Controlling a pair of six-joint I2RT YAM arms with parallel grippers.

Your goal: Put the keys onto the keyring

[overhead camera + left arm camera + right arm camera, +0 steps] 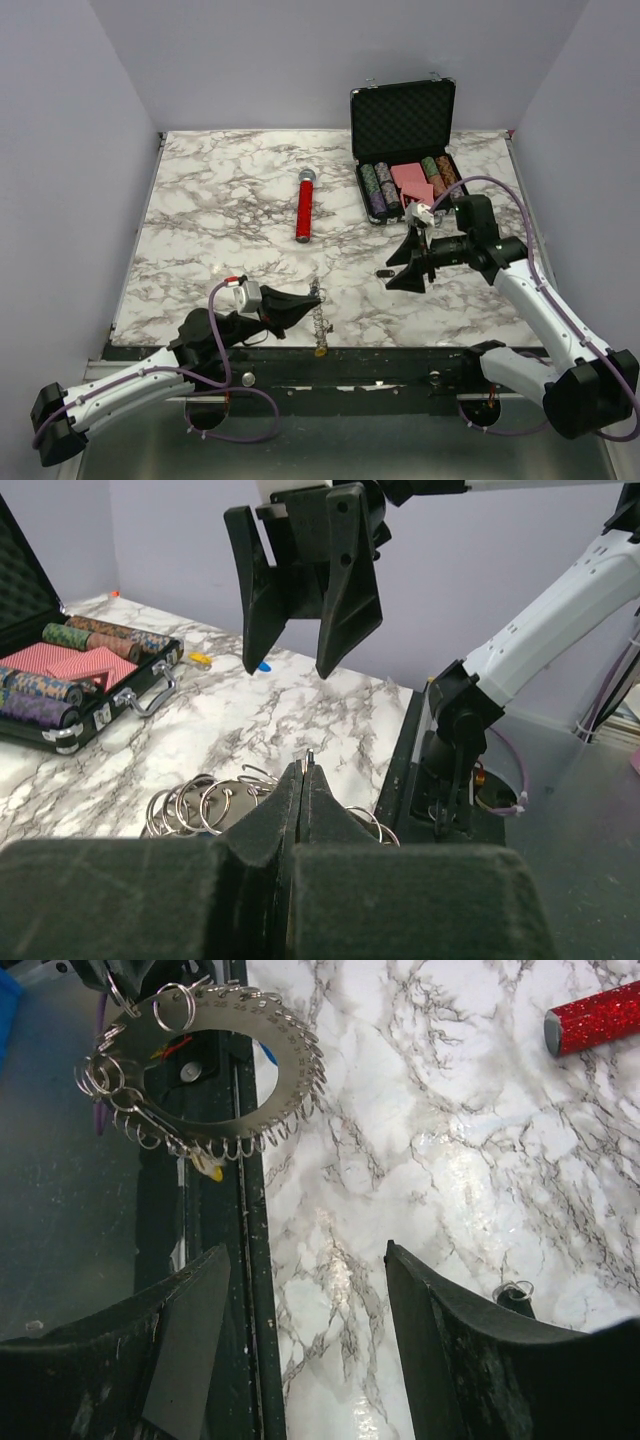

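Observation:
The keyring [320, 322] is a grey jagged loop with small split rings and a yellow tag [210, 1168], hanging over the table's near edge. My left gripper [303, 300] is shut on it. In the left wrist view the pads [320, 800] pinch a thin metal wire, with loose rings [200, 800] beside them. My right gripper [410, 268] hovers open over the marble to the right, holding nothing. Its fingers [450, 1360] point toward the keyring [215, 1070]. One black-headed key [385, 272] lies just left of that gripper and is half hidden behind a finger in the right wrist view [515, 1293]. A small blue piece [262, 666] lies further off, too small to identify.
A red glitter microphone [304, 205] lies mid-table. An open black case [405, 150] of poker chips and cards stands at the back right. The black table edge rail [245, 1290] runs under the keyring.

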